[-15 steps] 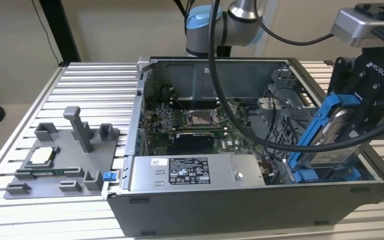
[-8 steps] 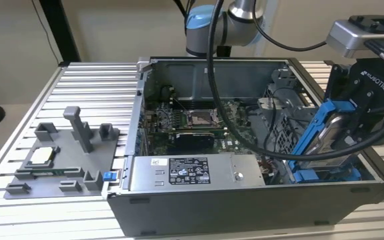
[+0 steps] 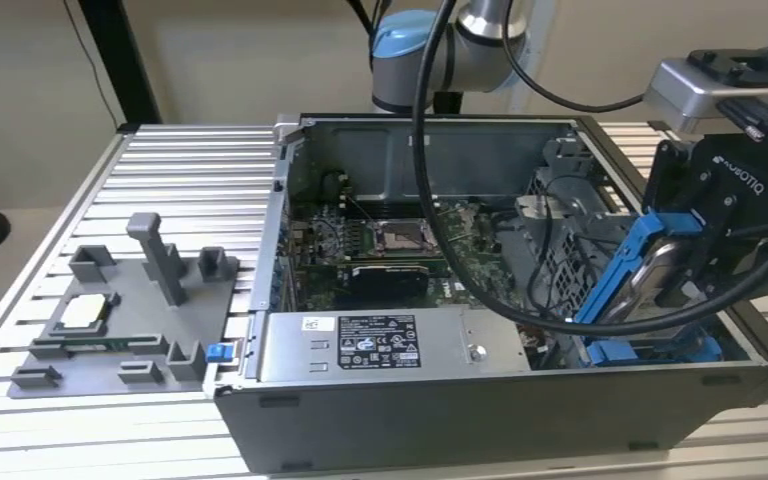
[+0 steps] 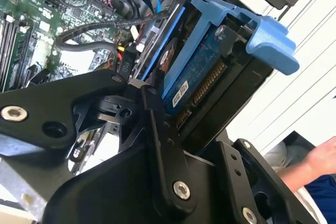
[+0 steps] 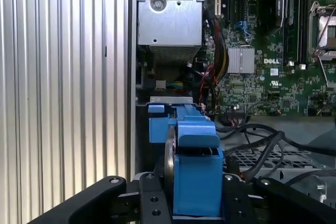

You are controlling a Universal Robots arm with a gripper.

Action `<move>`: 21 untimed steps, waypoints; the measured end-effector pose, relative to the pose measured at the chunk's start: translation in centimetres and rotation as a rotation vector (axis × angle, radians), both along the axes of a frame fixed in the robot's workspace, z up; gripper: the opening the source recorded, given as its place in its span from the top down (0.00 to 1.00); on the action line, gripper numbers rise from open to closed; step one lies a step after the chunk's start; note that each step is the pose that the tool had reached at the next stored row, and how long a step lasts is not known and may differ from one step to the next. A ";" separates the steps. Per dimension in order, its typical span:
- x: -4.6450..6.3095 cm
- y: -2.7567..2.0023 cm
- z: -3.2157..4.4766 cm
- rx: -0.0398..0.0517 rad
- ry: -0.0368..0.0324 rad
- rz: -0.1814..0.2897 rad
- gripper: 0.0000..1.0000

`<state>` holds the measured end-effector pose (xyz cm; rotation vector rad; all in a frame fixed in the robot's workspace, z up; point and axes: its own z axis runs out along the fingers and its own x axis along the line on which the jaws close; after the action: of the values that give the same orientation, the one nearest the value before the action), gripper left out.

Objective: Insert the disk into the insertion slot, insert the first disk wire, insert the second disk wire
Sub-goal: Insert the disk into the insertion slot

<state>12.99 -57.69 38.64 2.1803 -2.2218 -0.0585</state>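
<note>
Ribbed aluminium tabletop (image 3: pixel 171 160) bearing open computer case (image 3: pixel 491 420); my claw (image 3: pixel 699 262) clamping disk (image 3: pixel 654 272) edge-down, just above insertion slot (image 3: pixel 651 352); step wanting disk squared to slot, clear of black cables (image 5: pixel 262 142).

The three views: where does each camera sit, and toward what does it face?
Exterior view: off the arm, facing down into the computer case; the arm and gripper show, jaws shut on the disk.
First wrist view: at the wrist, facing over the disk's blue edge to the motherboard.
Second wrist view: at the wrist, facing along the disk's side.
Both wrist views share the disk and black gripper links.
</note>
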 end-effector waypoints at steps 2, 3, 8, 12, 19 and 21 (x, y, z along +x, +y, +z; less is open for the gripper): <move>0.0 0.00 0.00 0.0000 0.0005 0.000 1.00; 0.0 0.00 0.00 0.0001 0.0007 0.000 1.00; 0.0 0.00 -0.01 0.0002 0.0021 0.000 1.00; 0.0 0.00 -0.01 0.0003 0.0034 0.000 1.00; 0.0 0.00 0.00 0.0000 0.0051 0.000 0.00; 0.0 0.00 0.00 0.0001 0.0057 0.000 0.00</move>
<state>12.99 -57.69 38.63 2.1774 -2.2189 -0.0647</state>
